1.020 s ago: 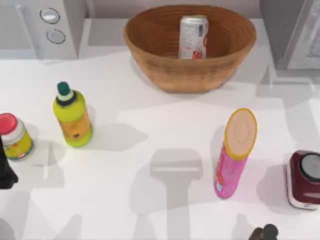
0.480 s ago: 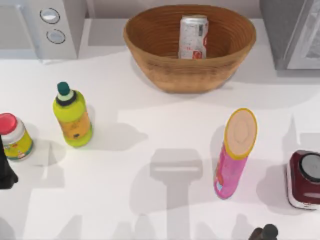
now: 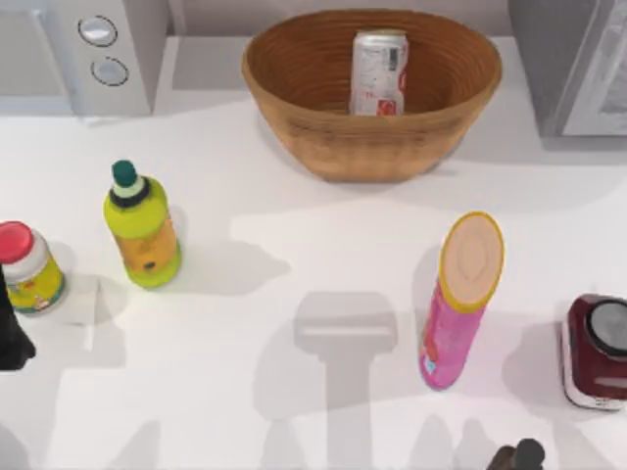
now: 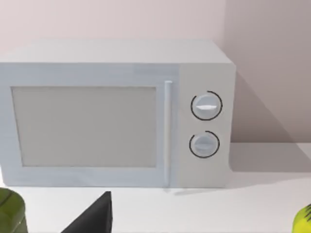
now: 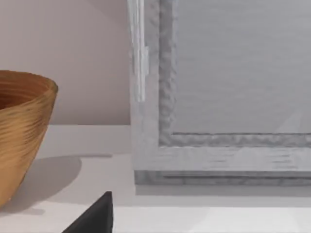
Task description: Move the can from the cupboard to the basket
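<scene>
Silver and red, the can (image 3: 378, 71) stands up inside the basket (image 3: 294, 108) at the back of the table (image 3: 294, 235), near the middle. The basket is brown and woven, and the can touches its inside, leaning close to the back wall. So the can is not in the cupboard (image 3: 568, 69), the grey box at the back right corner. I think the main job looks done.

Both arms sit low at the near edge of the table. A dark bit of the left arm (image 3: 12, 338) shows at the left edge, beside a little jar with a red lid (image 3: 27, 266). A dark bit of the right arm (image 3: 519, 455) shows at the bottom right. I cannot tell if the fingers of either gripper are spread or pressed together, and nothing is in them that I can see.

The left wrist view looks at a white microwave (image 4: 116, 116) with two round knobs. The right wrist view looks at the cupboard door (image 5: 233, 87) and the side of the basket.

Other things stand well apart from the basket: a green bottle (image 3: 142, 230), a tall pink tube (image 3: 458, 304) and a dark red tub (image 3: 596, 351).

Next, I think the arms only need to rest and stay away from the basket, so the can does not tip.
</scene>
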Controlling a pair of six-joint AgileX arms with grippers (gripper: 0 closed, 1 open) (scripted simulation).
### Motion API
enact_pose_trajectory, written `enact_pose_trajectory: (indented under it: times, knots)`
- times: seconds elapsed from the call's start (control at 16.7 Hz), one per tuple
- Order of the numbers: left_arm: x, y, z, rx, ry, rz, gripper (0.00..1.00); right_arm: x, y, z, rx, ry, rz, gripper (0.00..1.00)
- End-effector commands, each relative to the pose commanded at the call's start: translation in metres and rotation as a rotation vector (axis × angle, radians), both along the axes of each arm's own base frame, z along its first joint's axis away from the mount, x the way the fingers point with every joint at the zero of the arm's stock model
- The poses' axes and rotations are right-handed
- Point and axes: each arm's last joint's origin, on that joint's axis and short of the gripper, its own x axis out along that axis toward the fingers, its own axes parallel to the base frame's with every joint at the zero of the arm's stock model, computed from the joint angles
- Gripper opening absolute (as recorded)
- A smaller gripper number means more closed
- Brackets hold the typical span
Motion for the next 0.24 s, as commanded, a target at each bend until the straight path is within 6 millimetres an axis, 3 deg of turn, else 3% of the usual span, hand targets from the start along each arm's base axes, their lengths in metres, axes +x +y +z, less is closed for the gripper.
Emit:
enact_pose_trajectory:
  times: [0.24]
  knots:
    - [0.0, 0.0, 0.0, 0.0, 0.0, 0.0, 1.0, 0.0004, -0.0005, -0.0093, 0.0, 0.0, 0.002, 1.0]
